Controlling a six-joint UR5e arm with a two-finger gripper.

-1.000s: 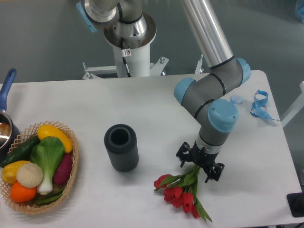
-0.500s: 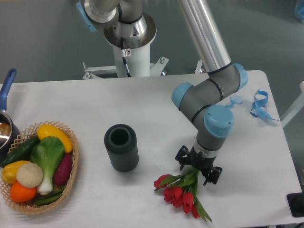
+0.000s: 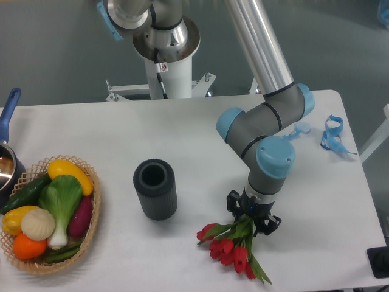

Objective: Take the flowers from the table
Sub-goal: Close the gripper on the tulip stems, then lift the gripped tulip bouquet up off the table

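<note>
The flowers, red tulips with green leaves, lie on the white table near its front edge, right of centre. Their stems run up and to the right, under my gripper. The gripper points straight down over the stem end, low to the table. Its black jaws stand apart on either side of the stems, and it looks open. The arm's wrist hides the fingertips and the tied part of the stems.
A dark grey cylindrical vase stands left of the flowers. A wicker basket of vegetables sits at the front left, with a blue-handled pot beside it. Curly blue ribbons lie at the right edge.
The gripper has moved slightly left and down toward the table, over the flower stems. Its jaws look a little closer together. The flowers have not moved.
</note>
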